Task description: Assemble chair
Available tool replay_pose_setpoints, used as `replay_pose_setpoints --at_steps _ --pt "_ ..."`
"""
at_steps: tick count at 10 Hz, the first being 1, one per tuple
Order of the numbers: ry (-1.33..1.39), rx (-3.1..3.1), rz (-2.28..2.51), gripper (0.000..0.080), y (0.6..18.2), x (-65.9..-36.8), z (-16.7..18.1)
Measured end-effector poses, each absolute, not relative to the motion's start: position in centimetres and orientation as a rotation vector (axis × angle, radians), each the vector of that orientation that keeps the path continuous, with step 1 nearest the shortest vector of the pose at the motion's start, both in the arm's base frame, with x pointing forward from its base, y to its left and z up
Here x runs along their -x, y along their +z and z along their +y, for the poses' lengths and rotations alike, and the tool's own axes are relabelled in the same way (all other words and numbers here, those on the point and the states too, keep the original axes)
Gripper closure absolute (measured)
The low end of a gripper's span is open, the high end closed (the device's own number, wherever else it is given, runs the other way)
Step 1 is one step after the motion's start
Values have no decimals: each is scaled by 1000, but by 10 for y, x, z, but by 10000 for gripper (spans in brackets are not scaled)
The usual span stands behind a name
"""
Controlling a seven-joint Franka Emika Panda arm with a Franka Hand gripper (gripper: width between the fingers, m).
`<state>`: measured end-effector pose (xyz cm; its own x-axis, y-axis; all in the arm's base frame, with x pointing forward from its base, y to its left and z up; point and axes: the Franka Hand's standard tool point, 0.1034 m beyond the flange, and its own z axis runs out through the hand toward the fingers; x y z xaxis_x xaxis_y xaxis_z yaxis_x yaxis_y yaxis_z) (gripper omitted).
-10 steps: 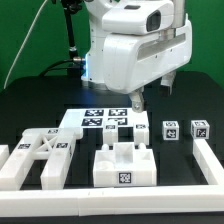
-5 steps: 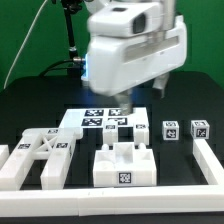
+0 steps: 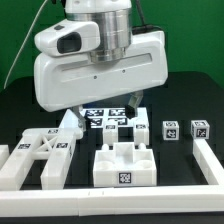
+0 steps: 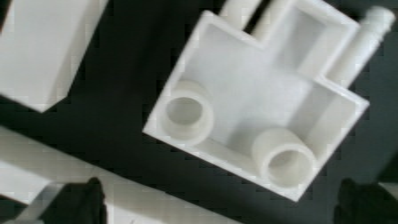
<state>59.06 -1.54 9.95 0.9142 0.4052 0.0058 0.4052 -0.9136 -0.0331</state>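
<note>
Tool [image 3: 106,104] spread wide and empty, poised above the table [image 3: 25,108]. The chair's socketed slab [image 4: 249,90] lies flat on the table, ahead of the fingertips rather than between them, its long axis set askew to the jaws.

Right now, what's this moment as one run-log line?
gripper: open, empty | under wrist: chair piece with two round sockets, untouched | resting on: table

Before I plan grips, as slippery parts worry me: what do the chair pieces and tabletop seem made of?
The chair pieces look like rigid white plastic, smooth and matte: uniform colour, crisp moulded edges and sockets. The tabletop is black and matte, no glare; material unclear.
</note>
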Motion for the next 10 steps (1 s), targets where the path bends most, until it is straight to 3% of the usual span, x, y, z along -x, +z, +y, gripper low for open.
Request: replay_pose_setpoints --at_steps 2,5,8,10 --pt "8 3071 -462 150 98 -590 -15" --pt "63 3107 -99 150 64 -583 -24" --pt "34 3114 -102 150 29 -578 -24" --pt "30 3115 -109 150 15 -575 -25"
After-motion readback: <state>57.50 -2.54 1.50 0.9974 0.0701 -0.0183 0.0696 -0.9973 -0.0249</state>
